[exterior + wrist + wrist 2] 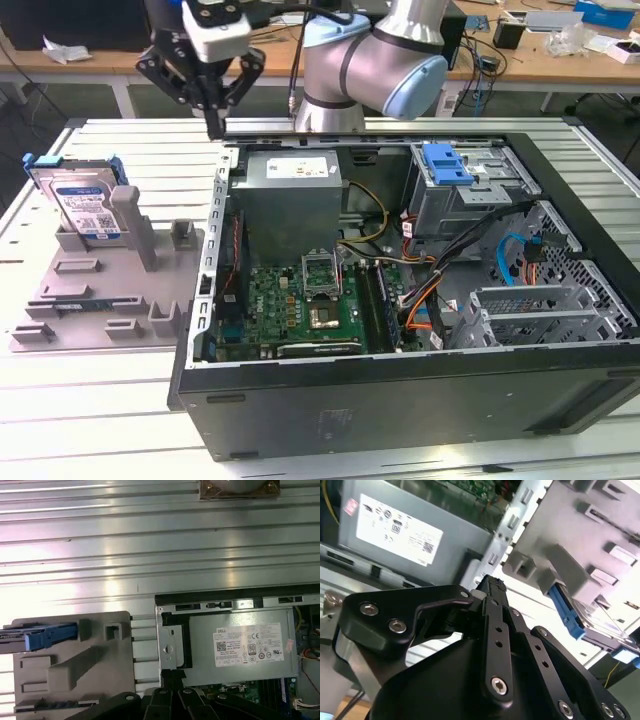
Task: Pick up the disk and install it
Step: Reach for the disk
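Exterior view: the black 2-finger gripper is hanging over the ribbed aluminium table, just beside the far corner of the open black computer case. Its fingers are pinching together w/ nothing between them. The disk, a flat silver hard drive w/ a white-and-blue label and blue plastic rails, is standing on edge in the grey plastic holder fixture at the exterior view's left, well apart from the gripper. 2nd wrist view: the gripper is showing its fingertips closed and empty, and the disk is sitting in the fixture beyond them. 1st wrist view: the disk is resting edge-on in the fixture, w/ the silver power supply box inside the case nearby. Judging progress: pickup isn't done yet, so no install either; approx. 0 of 2 steps complete.
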Controlling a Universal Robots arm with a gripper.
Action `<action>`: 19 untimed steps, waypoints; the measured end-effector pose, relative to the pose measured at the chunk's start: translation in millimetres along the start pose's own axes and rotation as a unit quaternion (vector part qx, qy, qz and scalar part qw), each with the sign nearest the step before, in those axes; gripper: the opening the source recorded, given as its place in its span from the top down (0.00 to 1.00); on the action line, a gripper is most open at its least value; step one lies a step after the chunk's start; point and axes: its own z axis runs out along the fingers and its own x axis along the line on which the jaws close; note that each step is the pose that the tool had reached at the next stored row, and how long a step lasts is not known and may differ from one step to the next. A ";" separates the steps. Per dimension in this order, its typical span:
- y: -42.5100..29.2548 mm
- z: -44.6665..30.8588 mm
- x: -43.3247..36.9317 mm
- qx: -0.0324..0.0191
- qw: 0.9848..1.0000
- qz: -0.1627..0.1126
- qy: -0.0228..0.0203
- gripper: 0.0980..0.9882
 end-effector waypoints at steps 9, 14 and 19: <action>16.2 4.9 48.4 0.000 1.000 0.000 0.000 0.99; 23.5 7.6 73.5 0.000 1.000 0.000 0.000 0.99; 29.2 11.0 99.8 0.000 1.000 0.000 0.000 0.99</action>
